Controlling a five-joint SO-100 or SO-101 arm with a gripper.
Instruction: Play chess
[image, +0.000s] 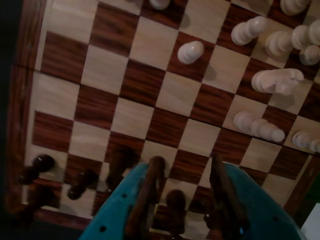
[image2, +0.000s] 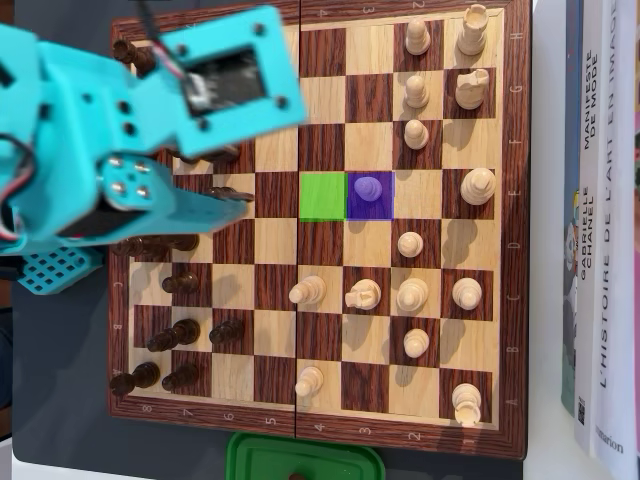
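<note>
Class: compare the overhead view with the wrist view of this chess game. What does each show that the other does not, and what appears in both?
Only the overhead view shows the green square, the purple-tinted pawn, the books, the green container and the turquoise arm. Only the wrist view shows the fingers close up, standing apart above the dark pieces. Both show the chessboard and white pieces.

I count one chessboard, fifteen light chess pieces, and at least six dark chess pieces; the arm hides others. One green square, one purple square, three books.
</note>
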